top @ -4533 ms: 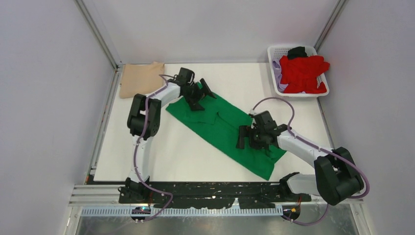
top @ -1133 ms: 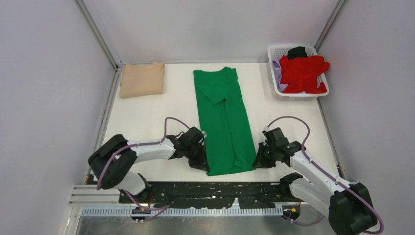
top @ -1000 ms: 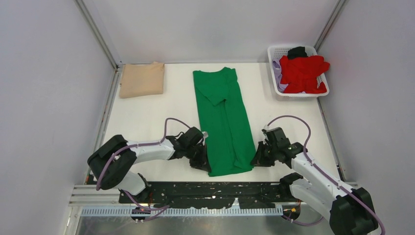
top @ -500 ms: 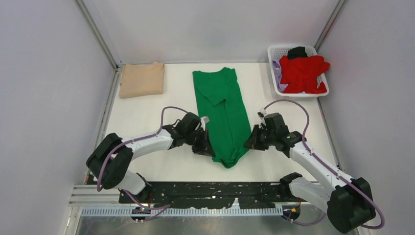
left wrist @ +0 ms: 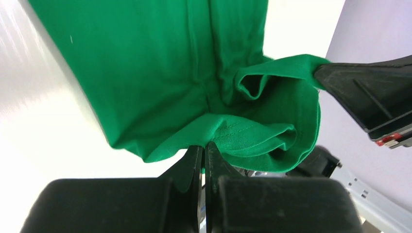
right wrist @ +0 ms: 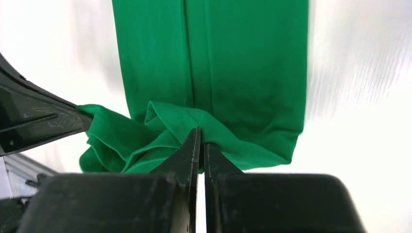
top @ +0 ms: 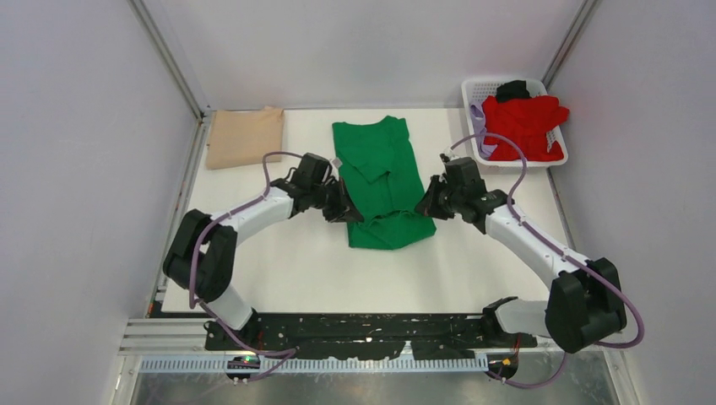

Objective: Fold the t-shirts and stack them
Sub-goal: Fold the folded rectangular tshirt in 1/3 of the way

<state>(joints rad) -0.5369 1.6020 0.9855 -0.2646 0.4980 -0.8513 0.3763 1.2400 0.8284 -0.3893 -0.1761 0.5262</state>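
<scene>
While the left arm [top: 253, 215] and right arm [top: 525, 242] reach in over a white table [top: 279, 270], a bright green t-shirt [top: 377, 156] lies at its middle. The shirt is folded into a narrow strip, collar toward the far wall, with its lower end lifted and doubled back over the body. The left gripper [left wrist: 204, 145] is clamped tight on the left corner of that raised end, its black fingers [left wrist: 188, 166] pressed together over the stitched hem. The right gripper [right wrist: 199, 133] pinches the opposite corner the same way, and soft cloth bunches in loose folds between the two.

At the far right corner stands a white plastic lattice basket [top: 469, 91]. It holds a crumpled red t-shirt [top: 523, 126] that spills over its right rim, a lilac garment [top: 478, 126] along its left side and a black garment [top: 512, 89] at its far end. A tan t-shirt [top: 245, 137], folded flat into a rough square, rests at the far left corner, well apart from the green one.
</scene>
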